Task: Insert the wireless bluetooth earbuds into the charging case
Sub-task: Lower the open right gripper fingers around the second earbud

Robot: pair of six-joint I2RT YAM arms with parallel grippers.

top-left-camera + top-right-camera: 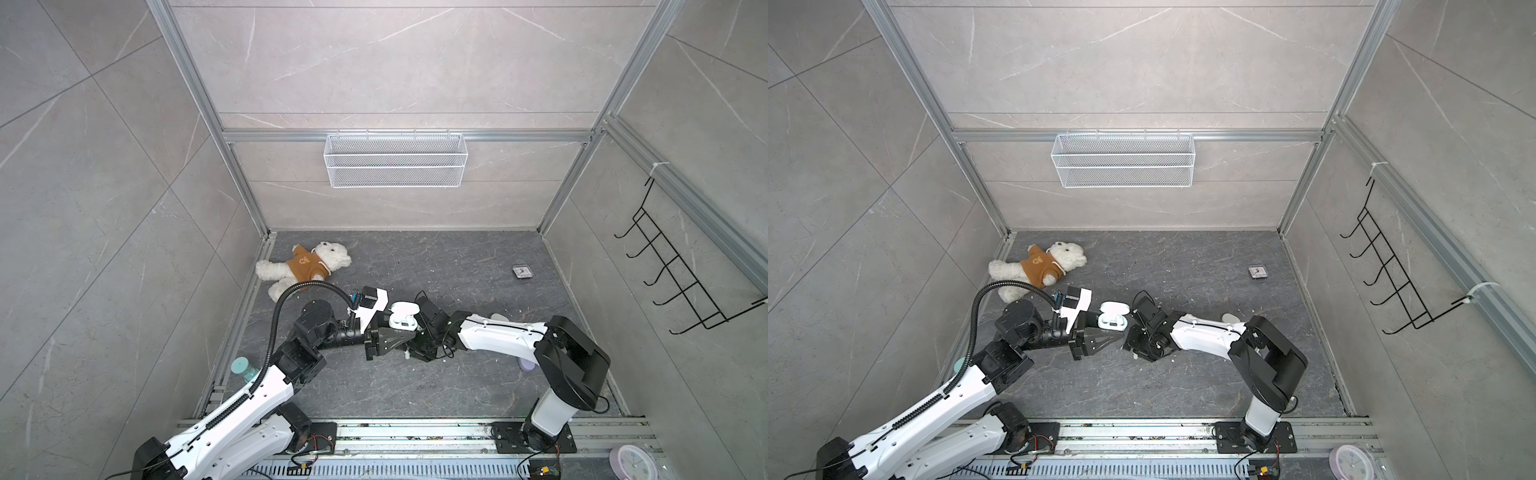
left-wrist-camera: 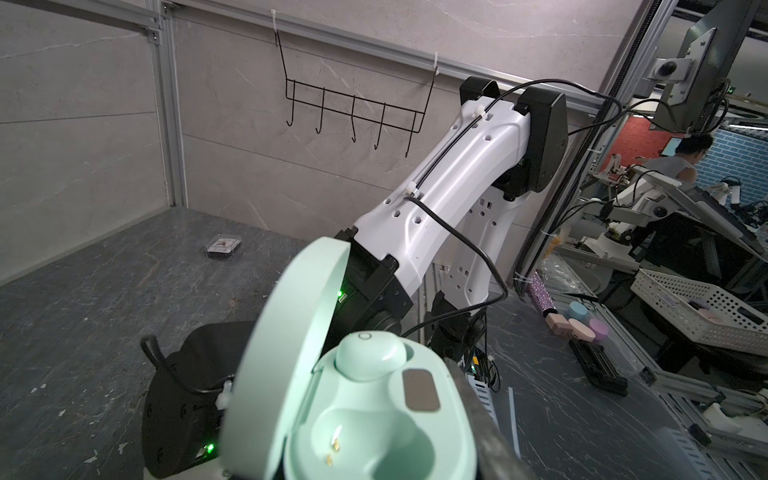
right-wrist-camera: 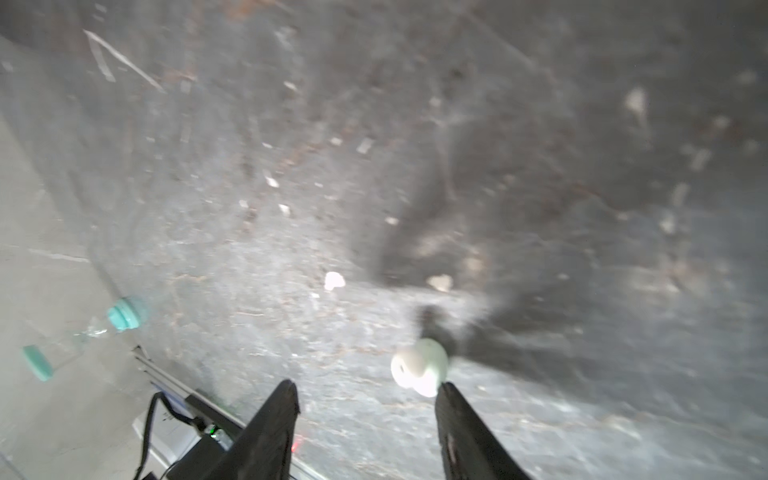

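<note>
Right wrist: earbud (image 3: 419,368) just beside fingertip (image 3: 451,405)

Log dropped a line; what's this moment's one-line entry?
left gripper: shut on charging case, lid open | seated earbud: one | empty slot: one | right gripper: open above table | loose earbud: by one fingertip, ungripped

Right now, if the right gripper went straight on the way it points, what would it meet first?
Probably the small mint-and-white plastic earbud lying just ahead of one fingertip of the right gripper. Otherwise, the open jaws face the dark scuffed tabletop. The view is blurred, so depth is uncertain.
</note>
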